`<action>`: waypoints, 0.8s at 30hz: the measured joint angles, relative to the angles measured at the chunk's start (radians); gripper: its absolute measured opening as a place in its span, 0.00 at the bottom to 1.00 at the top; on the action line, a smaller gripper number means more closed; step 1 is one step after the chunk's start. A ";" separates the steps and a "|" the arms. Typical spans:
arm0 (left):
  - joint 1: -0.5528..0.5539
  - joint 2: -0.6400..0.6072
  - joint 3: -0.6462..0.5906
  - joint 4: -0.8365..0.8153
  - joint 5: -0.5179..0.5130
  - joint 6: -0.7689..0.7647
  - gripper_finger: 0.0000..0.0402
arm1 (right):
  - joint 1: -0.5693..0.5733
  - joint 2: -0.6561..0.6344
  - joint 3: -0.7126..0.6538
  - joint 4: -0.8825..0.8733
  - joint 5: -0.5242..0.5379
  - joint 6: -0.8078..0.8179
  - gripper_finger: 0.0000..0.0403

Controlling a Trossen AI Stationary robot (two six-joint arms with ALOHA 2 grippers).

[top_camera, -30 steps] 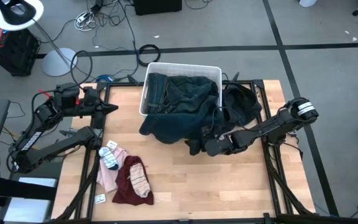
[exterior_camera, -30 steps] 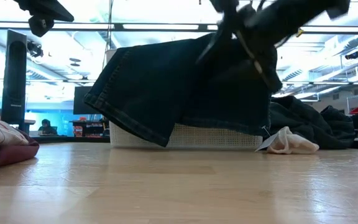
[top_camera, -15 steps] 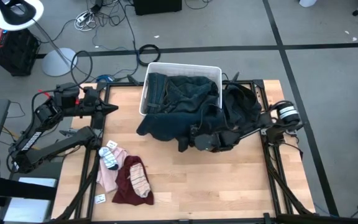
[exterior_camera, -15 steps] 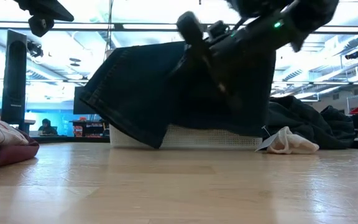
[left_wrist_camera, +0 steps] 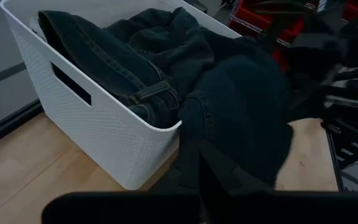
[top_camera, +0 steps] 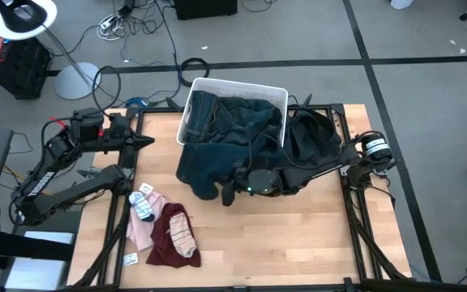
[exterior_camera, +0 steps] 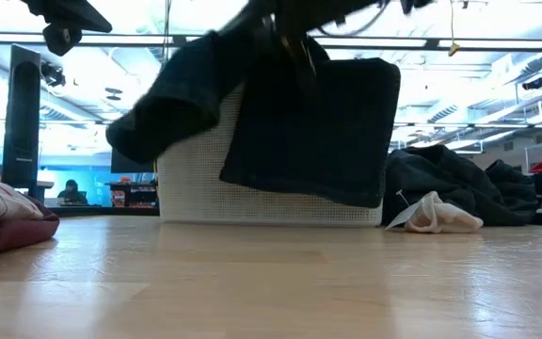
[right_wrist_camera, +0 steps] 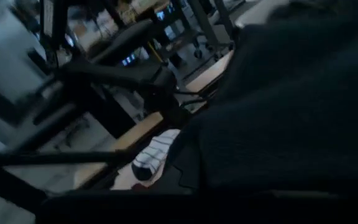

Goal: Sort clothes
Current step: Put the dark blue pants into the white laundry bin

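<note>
Dark teal jeans (top_camera: 233, 122) fill the white bin (top_camera: 276, 94) at the table's far middle and spill over its near wall. My right gripper (top_camera: 227, 193) reaches in from the right and is shut on that spilled part (exterior_camera: 309, 132), which hangs above the table. My left gripper (top_camera: 146, 142) waits shut at the left edge, holding nothing. A black garment (top_camera: 313, 134) lies heaped right of the bin. Pink (top_camera: 140, 227) and maroon (top_camera: 164, 243) clothes with striped socks (top_camera: 143, 204) lie near left. My right gripper holds the jeans by the part that hangs over the bin's near wall (top_camera: 209, 180), coming nearly level from the table's right. Cloth and the gripper's own body hide the fingers, so layers cannot be told. The held part hangs clear of the table; the rest stays in the bin.
A small cream cloth (exterior_camera: 436, 213) lies on the table by the black heap. Bare wood (top_camera: 298, 235) spreads over the near right. Cables and metal frame rails run along the table's right side (top_camera: 355, 203).
My right gripper has moved toward the table's left edge, taken hold of the jeans and raised them. Their hanging part, which draped down the bin's near wall, is bunched and lifted clear of the table. The bin has turned slightly.
</note>
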 joint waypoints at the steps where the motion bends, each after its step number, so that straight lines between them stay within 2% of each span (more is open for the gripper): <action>1: 0.000 0.000 0.000 -0.001 0.000 0.000 0.00 | 0.002 -0.003 0.032 -0.051 0.002 -0.023 0.01; 6: 0.000 0.000 0.000 -0.001 0.000 0.002 0.00 | -0.009 -0.008 0.246 -0.357 0.008 -0.164 0.01; 11: 0.000 0.000 0.000 -0.001 0.000 0.003 0.00 | -0.067 -0.008 0.446 -0.655 0.008 -0.362 0.00; 17: 0.000 0.000 0.000 0.000 0.000 0.004 0.00 | -0.166 -0.009 0.582 -0.710 0.017 -0.620 0.00; 24: 0.000 0.000 0.000 0.001 0.000 0.004 0.00 | -0.330 -0.010 0.638 -0.810 0.000 -0.628 0.00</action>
